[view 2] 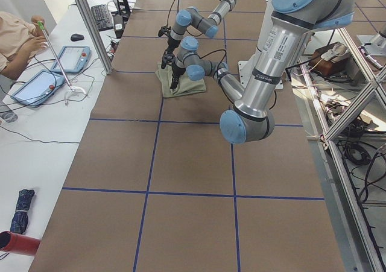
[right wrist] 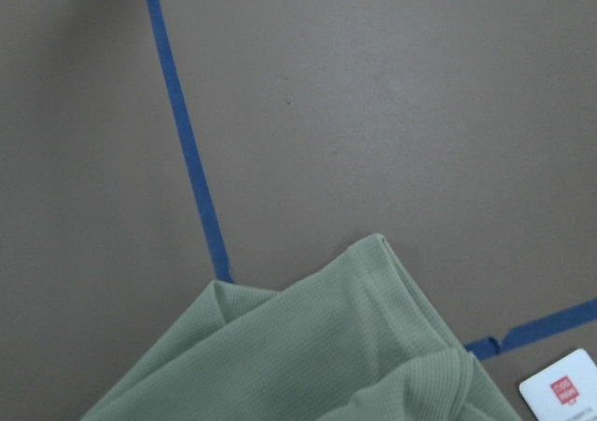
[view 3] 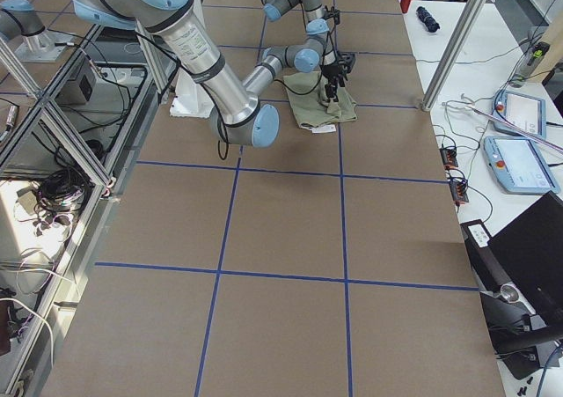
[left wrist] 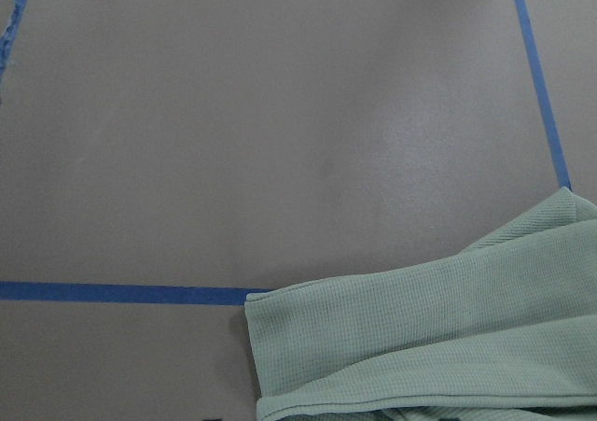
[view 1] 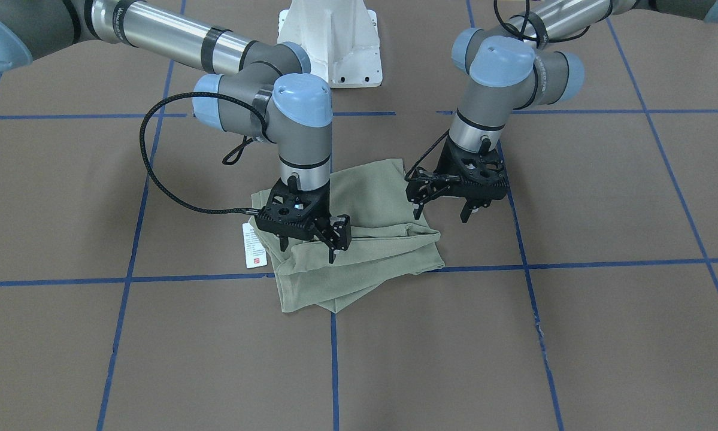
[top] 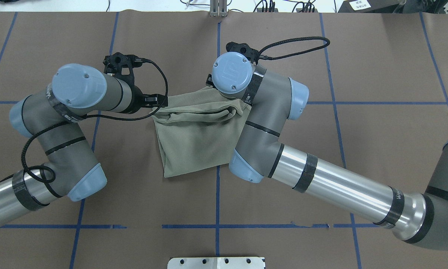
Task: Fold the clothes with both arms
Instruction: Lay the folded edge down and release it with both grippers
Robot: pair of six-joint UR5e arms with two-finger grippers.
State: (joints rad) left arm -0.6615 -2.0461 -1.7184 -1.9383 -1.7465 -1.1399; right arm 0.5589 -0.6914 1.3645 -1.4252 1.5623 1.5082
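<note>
The sage-green shirt (view 1: 370, 239) is seen folded into a compact, layered bundle on the brown table (view 1: 604, 197). It lies directly beneath the right gripper (view 1: 308, 246) and just beside the left gripper (view 1: 442, 214), so the bundle is bracketed between the two.

The right gripper is pointed downward by the right arm (view 1: 287, 120). Its fingers (view 1: 333, 254) are spread apart and no cloth is pinched between them. The tips are set low over the cloth, but whether the cloth is touched cannot be told. A white hang tag (view 1: 254, 245) with a red mark is laid flat on the table just outside this gripper, on the side away from the left gripper.

The left gripper is held by the left arm (view 1: 502, 78) over the opposite edge of the bundle. It is likewise released, with the fingers well separated and nothing grasped. It appears to be raised slightly above the cloth.

In the left wrist view, a folded corner of the shirt is shown at the lower right, against bare table crossed by blue tape lines (view 1: 574, 263). In the right wrist view, a rounded fold is shown at the bottom, with the tag at the lower right corner.
</note>
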